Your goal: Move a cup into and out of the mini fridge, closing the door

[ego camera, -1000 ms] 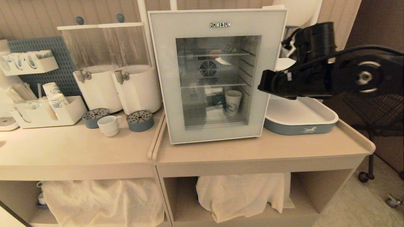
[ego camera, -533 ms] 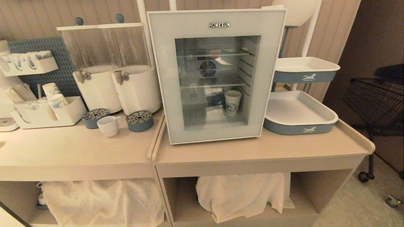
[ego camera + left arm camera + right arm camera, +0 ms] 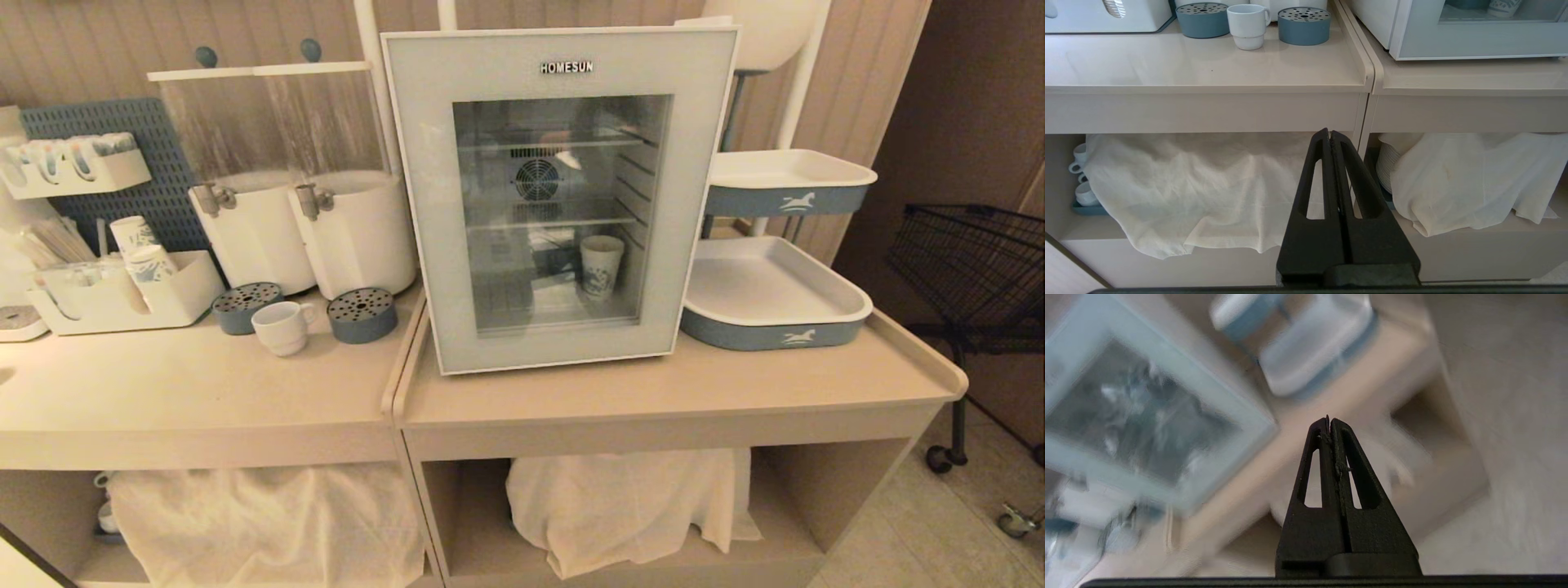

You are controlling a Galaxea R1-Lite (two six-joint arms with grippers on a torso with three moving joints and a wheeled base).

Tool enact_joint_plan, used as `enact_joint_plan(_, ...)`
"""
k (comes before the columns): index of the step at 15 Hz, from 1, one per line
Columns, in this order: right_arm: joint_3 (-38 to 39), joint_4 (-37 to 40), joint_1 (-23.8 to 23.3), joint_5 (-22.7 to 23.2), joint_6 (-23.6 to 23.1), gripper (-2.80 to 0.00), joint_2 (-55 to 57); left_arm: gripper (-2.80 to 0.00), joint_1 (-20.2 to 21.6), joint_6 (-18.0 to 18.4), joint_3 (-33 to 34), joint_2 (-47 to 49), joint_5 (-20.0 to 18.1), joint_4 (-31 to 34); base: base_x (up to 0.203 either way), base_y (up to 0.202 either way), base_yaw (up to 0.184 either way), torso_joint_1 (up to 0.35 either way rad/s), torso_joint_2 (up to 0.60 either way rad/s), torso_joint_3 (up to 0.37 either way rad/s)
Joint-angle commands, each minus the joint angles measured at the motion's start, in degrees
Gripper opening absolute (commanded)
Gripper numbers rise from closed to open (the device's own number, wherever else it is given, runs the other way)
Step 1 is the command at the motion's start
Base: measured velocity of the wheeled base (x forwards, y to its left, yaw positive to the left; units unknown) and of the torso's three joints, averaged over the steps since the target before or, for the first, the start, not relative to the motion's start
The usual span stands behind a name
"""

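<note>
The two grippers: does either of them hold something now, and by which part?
Nothing is held. The left gripper and the right gripper are both shut on nothing; the cup stands alone on the counter.

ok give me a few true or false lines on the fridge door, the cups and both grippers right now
1. The door of the mini fridge is shut. True.
2. The white cup stands inside the fridge. False: it stands on the counter between two blue-grey drip trays; the cup behind the glass is a printed paper cup.
3. The left gripper is shut and holds nothing. True.
4. The right gripper grips the door's edge. False: it is shut in open air, clear of the fridge.
5. Both arms show in the head view. False: neither does.
</note>
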Motion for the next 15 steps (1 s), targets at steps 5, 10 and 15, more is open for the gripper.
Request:
enact_joint_plan(5, -2.7, 11.2, -3.3, 33.1, -6.5, -2.8, -7.9, -2.8, 0.0, 0.0, 0.0, 0.1, 0.0, 0.0, 0.0, 0.0, 0.0, 0.0, 0.0, 0.0)
enact_joint_plan(10, 6.4, 7.6, 2.0, 32.0, -9.8, -2.8, -16.8, -2.8, 0.0, 0.0, 0.0, 0.1, 0.0, 0.0, 0.0, 0.0, 0.0, 0.0, 0.0, 0.0)
enact_joint_plan(15, 32.0, -19.3, 0.9, 6.6, -19.9, -2.8, -23.7, -2.8, 0.0, 0.0, 0.0, 0.1, 0.0, 0.0, 0.0, 0.0, 0.0, 0.0, 0.0, 0.0)
